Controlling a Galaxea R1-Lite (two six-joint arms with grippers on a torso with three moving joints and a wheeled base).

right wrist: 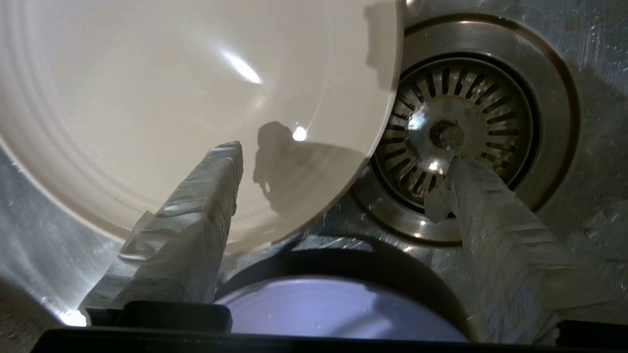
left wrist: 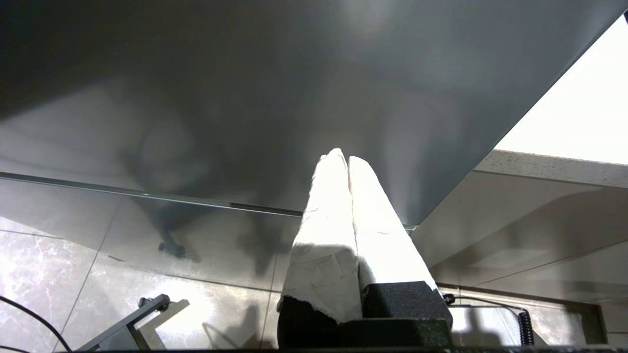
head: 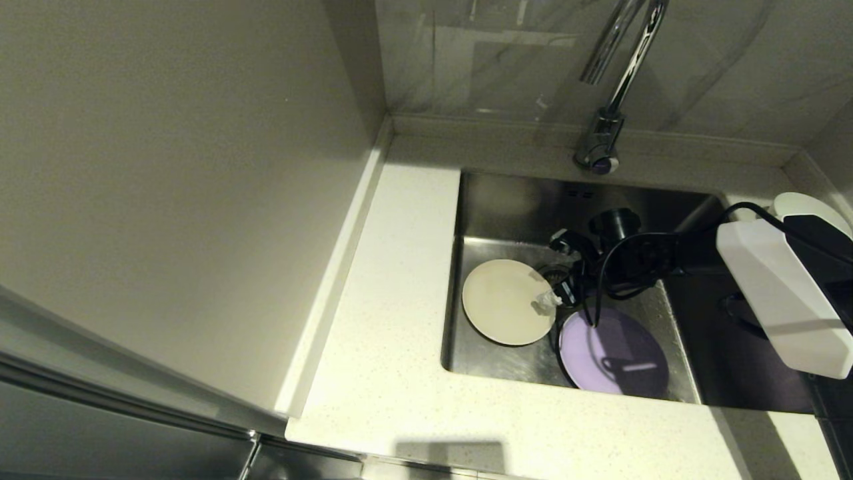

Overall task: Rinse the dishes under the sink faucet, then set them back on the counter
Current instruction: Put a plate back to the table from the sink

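We see the cream plate [head: 508, 301] lying flat on the left of the sink [head: 506, 200] floor, round, smooth and glossy, its right edge overlapping the drain strainer [right wrist: 456, 132]; the lavender plate [head: 613, 351] lies at the near right, partly in shadow; our right gripper [right wrist: 338, 174] hovers low with fingers spread wide, one over the cream plate's edge, the other over the strainer; our left gripper [left wrist: 343, 162] is parked below the counter [head: 386, 373], fingers pressed together; the chrome faucet [head: 610, 100] rises at the far edge; the speckled counter wraps the basin
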